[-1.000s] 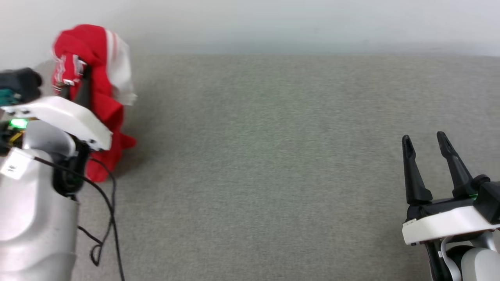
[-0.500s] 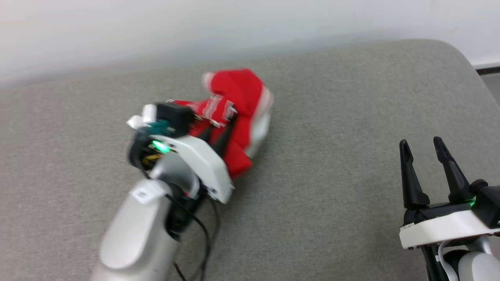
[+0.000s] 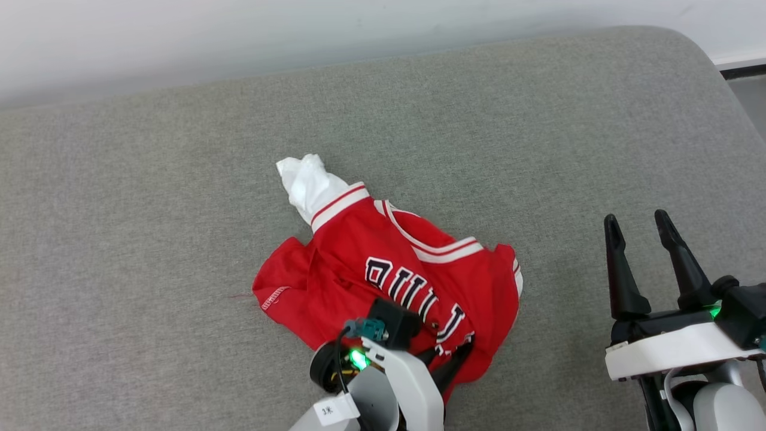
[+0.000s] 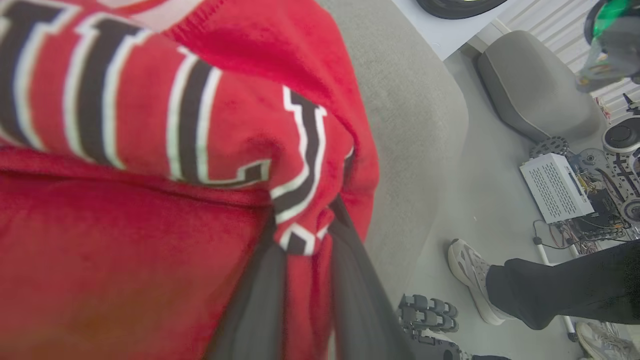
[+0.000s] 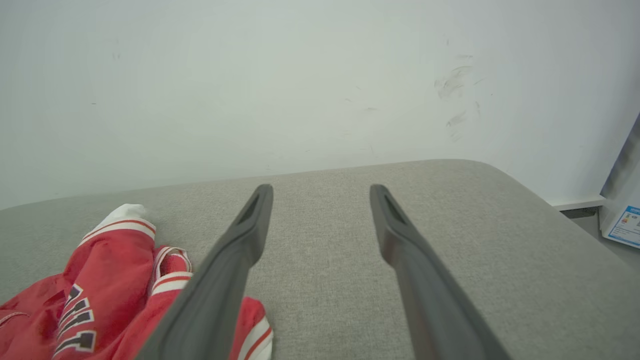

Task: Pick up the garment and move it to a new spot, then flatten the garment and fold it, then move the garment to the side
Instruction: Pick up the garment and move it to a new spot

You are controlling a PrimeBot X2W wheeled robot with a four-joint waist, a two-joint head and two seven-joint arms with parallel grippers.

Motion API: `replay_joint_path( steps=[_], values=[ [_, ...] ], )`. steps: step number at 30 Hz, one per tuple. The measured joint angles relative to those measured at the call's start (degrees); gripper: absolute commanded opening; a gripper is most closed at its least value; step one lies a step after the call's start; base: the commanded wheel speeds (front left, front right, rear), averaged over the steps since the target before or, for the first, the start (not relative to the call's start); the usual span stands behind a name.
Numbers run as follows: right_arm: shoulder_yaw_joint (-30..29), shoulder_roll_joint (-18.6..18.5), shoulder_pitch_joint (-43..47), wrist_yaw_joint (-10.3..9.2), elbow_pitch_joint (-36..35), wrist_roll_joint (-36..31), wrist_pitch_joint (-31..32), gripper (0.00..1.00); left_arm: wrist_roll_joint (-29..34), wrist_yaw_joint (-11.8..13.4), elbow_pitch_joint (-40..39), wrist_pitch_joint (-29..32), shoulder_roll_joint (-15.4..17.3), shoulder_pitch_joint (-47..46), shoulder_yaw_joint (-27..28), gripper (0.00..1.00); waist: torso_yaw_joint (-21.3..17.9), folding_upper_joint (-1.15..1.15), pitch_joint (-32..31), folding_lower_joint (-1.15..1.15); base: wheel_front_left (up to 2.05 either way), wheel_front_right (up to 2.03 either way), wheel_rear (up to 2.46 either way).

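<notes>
Firmly, left pincer (image 4: 305,225) grips the crumpled garment (image 3: 359,251) on grey cushion (image 3: 179,179).

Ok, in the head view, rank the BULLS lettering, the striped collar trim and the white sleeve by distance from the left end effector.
1. BULLS lettering, right beside the left end effector.
2. Striped collar trim, farther up.
3. White sleeve, far upper left.
</notes>
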Motion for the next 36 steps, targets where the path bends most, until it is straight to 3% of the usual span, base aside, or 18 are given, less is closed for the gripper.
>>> replay_joint_path(
  steps=[3, 4, 5, 6, 13, 18, 26, 31, 36],
  values=[
    [-0.6, 0.0, -0.4, -0.01, 0.6, 0.0, -0.2, 1.00, -0.4, 0.0, 1.0, -0.7, -0.3, 0.7, -1.1, 0.00, 0.6, 0.00, -0.1, 0.00, 0.00, 0.00, 0.00],
    [-0.6, 0.0, -0.4, 0.00, 0.8, 0.0, -0.4, 1.00, -0.3, 0.0, 1.2, -1.3, -0.4, 0.7, -1.4, 0.18, 0.9, 0.00, -0.2, 0.00, 0.00, 0.00, 0.00],
    [-0.6, 0.0, -0.4, 0.00, 1.0, -0.1, -0.4, 1.00, -0.2, 0.0, 1.2, -2.0, -0.5, 0.8, -1.5, 0.80, 1.1, 0.00, -0.5, 0.00, 0.00, 0.00, 0.00],
    [-0.6, 0.0, -0.3, 0.00, 1.2, -0.2, -0.4, 1.00, 0.4, 0.1, 1.2, -2.7, -0.5, 0.8, -1.9, 1.00, 1.4, 0.00, -0.9, 0.00, 0.00, 0.00, 0.00],
    [-1.0, 0.0, 0.9, 0.00, 1.2, -1.7, 0.8, 1.00, 4.9, 0.4, -3.1, -11.6, -0.3, -0.4, -2.8, 1.00, 3.8, 0.00, -4.3, 0.00, 0.00, 0.00, 0.00],
    [-1.5, 0.0, 3.1, 0.00, 0.2, -2.6, 2.4, 1.00, 6.2, 2.2, -5.8, -17.3, 0.5, -0.2, -0.9, 1.00, 6.0, 0.00, -7.7, 0.00, 0.00, 0.00, 0.00],
    [-1.6, 0.0, 5.9, 0.00, -1.3, -2.9, 4.5, 1.00, 7.0, 8.2, -6.7, -24.0, 3.3, 1.5, 6.3, 1.00, 9.9, 0.00, -12.1, 0.00, 0.00, 0.00, 0.00],
    [-1.8, 0.0, 7.5, 0.00, -1.9, -2.6, 5.0, 1.00, 7.3, 11.9, -6.1, -26.3, 7.7, 3.5, 12.4, 1.00, 11.7, 0.00, -13.4, 0.00, 0.00, 0.00, 0.00],
    [-2.4, 0.0, 8.5, 0.00, -2.2, -2.2, 5.4, 1.00, 6.8, 13.9, -5.9, -26.4, 11.6, 7.1, 15.8, 1.00, 12.1, 0.00, -14.2, 0.00, 0.00, 0.00, 0.00]
  ],
)
